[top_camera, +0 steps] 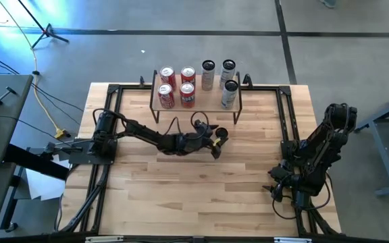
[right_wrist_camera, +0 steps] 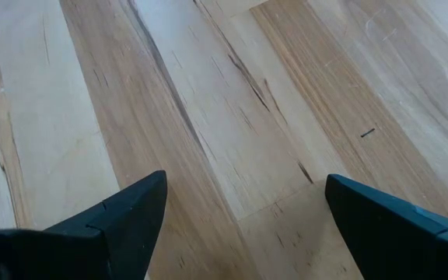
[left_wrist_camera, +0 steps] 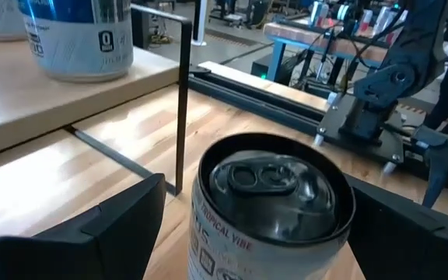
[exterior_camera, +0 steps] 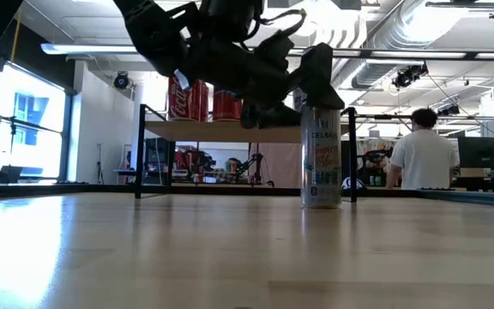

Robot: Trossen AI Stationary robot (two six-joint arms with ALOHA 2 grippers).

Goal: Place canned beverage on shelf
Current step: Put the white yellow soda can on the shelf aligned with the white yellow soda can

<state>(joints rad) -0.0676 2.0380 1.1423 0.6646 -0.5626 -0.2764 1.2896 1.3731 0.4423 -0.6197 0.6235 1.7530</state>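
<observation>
A silver-white can [exterior_camera: 322, 163] stands upright on the tabletop, just in front of the shelf [top_camera: 208, 101] near its right end. My left gripper [top_camera: 218, 140] is open, and its two fingers stand on either side of the can's top [left_wrist_camera: 271, 183]. The shelf holds several red cans [top_camera: 176, 86] on its left and silver cans [top_camera: 229, 93] on its right. My right gripper [top_camera: 279, 189] is open and empty over bare wood [right_wrist_camera: 232, 117] at the table's near right. My left gripper comes level at the can's upper end from the table's left, one finger on each side. There is a gap between one finger [left_wrist_camera: 123, 225] and the can. The other finger [left_wrist_camera: 411, 225] lies close to the rim; I cannot tell whether it touches.
The shelf's thin black leg [left_wrist_camera: 182, 101] stands close behind the can. Black metal rails [top_camera: 286, 121] frame the table's sides and far edge. A person [exterior_camera: 423, 159] stands in the room beyond the table. Open wood lies across the table's near half.
</observation>
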